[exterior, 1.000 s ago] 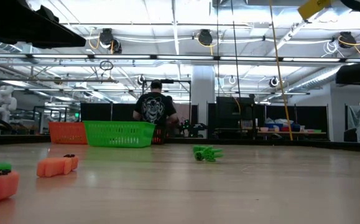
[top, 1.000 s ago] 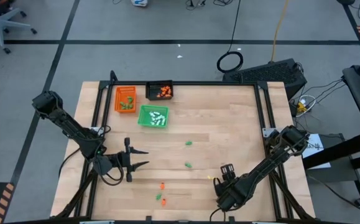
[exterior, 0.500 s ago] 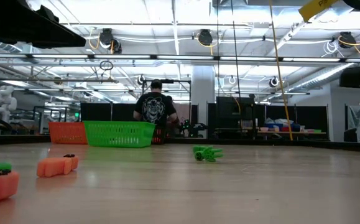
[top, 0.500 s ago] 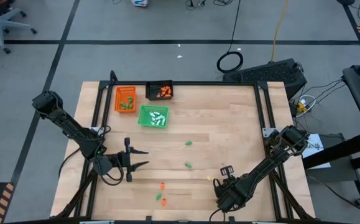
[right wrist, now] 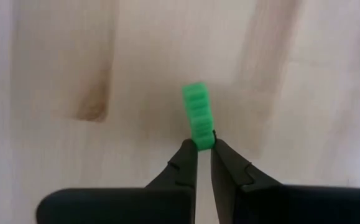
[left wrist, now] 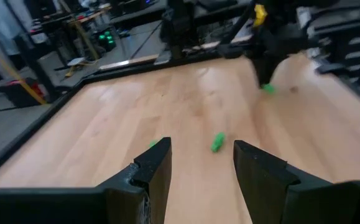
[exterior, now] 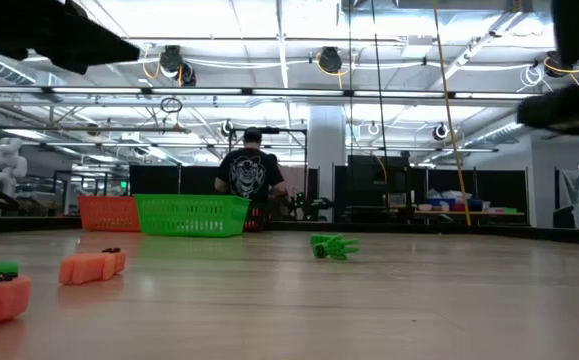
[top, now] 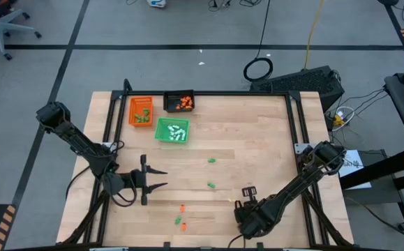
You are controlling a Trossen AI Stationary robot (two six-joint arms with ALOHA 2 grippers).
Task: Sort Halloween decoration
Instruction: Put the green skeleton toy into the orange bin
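Wooden table [top: 257, 139], black-framed, seen from above. Far left corner: orange tray [top: 141, 111] holding green pieces; black tray [top: 179, 102] holding orange pieces; green tray [top: 171, 131], just nearer, holding white pieces. Loose on the boards: two green pieces mid-table [top: 211, 160] and [top: 211, 185]; orange and green pieces [top: 181, 222] close together near the front edge. Left gripper [top: 161, 178] at the front left, high over the table, jaws spread and empty, pointing toward mid-table; green piece [left wrist: 217, 142] lying on the wood just beyond its fingers. Right gripper [right wrist: 204, 148] at the front right, tips clenched on the near end of a small ribbed green piece [right wrist: 198, 115], bare wood beneath. Room behind: person in dark shirt [exterior: 249, 175], back turned.
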